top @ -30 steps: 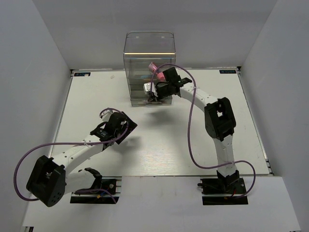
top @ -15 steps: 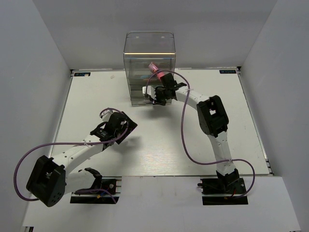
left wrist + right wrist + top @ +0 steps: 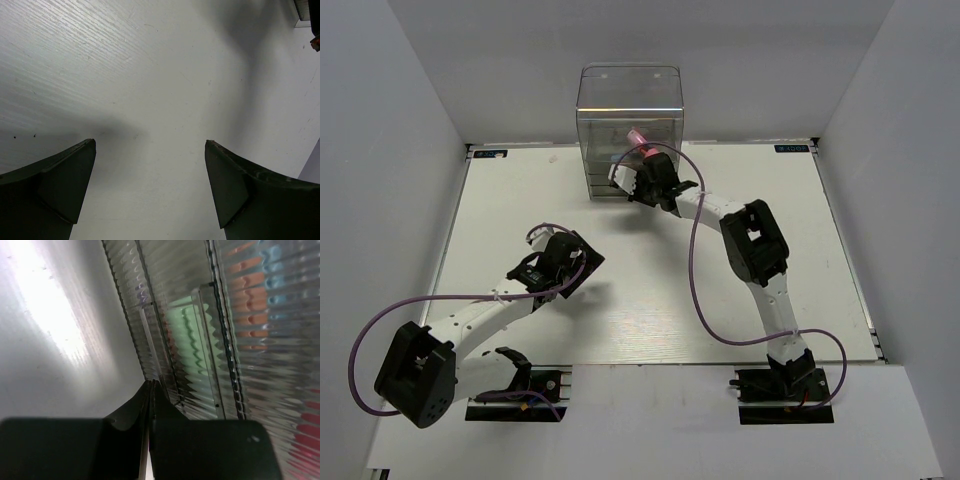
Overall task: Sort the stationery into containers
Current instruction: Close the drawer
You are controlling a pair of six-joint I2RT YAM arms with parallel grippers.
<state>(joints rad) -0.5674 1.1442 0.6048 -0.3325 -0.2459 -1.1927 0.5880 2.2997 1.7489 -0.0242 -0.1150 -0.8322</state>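
Top view: right tool (image 3: 628, 183) pressed together and empty, tips against the lower drawers of the tall clear plastic box organiser (image 3: 628, 105). Stubby pink cylinder (image 3: 638, 138) just above and beyond the tool, apparently inside the see-through upper compartment. Left tool (image 3: 578, 268) spread wide over the white bench (image 3: 520, 200), organiser well ahead of it.

Left wrist view: nothing between the spread fingers (image 3: 55, 185), only bare bench under them.

Right wrist view: closed fingertips (image 3: 150, 390) meeting the ribbed drawer front. Pale green shape (image 3: 186, 340) behind the ribbing just ahead of the tool, likely the green marker. Orange and light blue blurs further off to the tool's right, too distorted to name.

Probably nudging a drawer shut. Best pushed straight along the drawer's run, low and centred on its front. Slowly, so as not to skew the drawer or shove the whole box away. Tool kept pressed together as one blunt tip. Stop once the front sits flush.
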